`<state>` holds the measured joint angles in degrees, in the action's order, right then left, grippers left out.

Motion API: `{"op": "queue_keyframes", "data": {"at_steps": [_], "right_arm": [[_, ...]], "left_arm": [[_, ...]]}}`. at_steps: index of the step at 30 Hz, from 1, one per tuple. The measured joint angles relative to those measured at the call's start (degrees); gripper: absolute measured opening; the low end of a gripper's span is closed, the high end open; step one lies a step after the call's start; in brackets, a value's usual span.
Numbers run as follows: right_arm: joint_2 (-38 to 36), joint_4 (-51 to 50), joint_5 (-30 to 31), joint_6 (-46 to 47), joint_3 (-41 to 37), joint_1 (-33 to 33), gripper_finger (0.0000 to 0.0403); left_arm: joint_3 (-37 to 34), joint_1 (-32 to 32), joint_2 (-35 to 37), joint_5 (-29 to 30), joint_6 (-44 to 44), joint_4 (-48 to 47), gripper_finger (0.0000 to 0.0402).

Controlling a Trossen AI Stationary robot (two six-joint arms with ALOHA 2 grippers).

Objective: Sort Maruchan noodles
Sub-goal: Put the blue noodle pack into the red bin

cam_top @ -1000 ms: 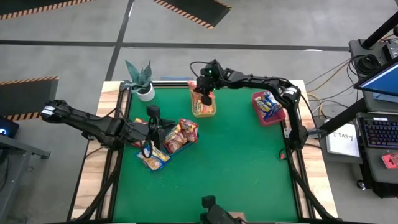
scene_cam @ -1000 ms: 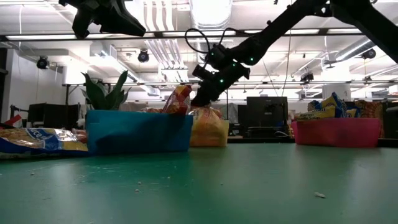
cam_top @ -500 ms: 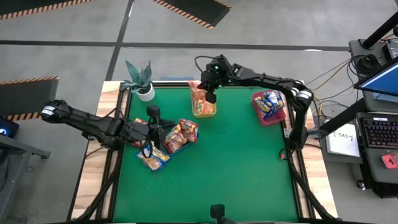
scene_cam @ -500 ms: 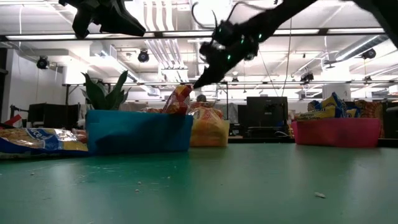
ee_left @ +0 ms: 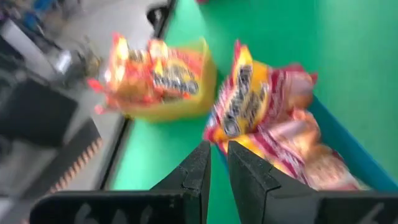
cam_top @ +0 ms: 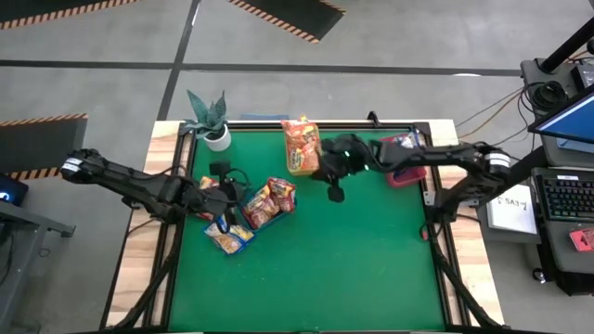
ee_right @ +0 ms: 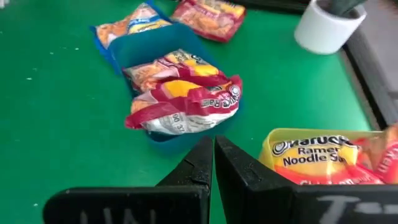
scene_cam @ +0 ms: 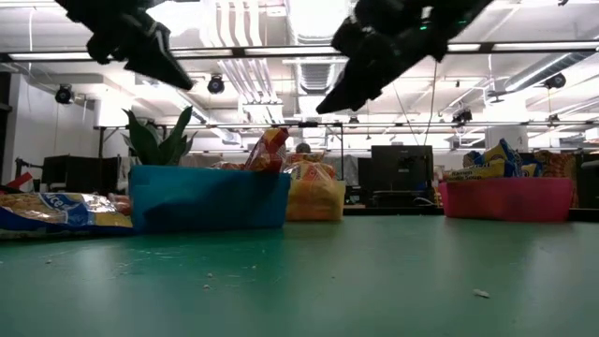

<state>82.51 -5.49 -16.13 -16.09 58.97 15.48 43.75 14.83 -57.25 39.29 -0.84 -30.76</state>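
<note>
Two grippers empty | L (cam_top: 221, 178) nrly closed by blue bin (cam_top: 243, 215) | R (cam_top: 334, 190) closed, mid-table

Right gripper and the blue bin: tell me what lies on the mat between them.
Nothing: in the high view only bare green mat separates the shut, empty right gripper from the blue bin of packets.
</note>
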Motion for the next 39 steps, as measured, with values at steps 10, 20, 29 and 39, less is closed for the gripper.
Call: {"op": "queue_keyframes", "data": {"at_steps": [10,20,29,39], "right_arm": [[-6.8,13.5,11.7,6.9,-12.8,-7.6,0.0009],[-8.8,12.9,11.6,8.7,-13.6,-10.0,0.0009],[-8.9,9.0,11.5,10.2,-13.6,-12.9,0.0009],[-7.4,9.1,11.7,11.7,-13.6,-14.8,0.0009]], "left_arm": [[8.7,0.0,-3.6,-23.4,19.8,-13.7,0.0039],[7.1,8.0,-12.2,-51.3,43.6,-25.6,0.0039],[7.0,16.6,-17.5,-48.8,45.9,-25.0,0.0079],[8.8,25.3,-24.5,-32.8,50.8,-22.8,0.019]]}}
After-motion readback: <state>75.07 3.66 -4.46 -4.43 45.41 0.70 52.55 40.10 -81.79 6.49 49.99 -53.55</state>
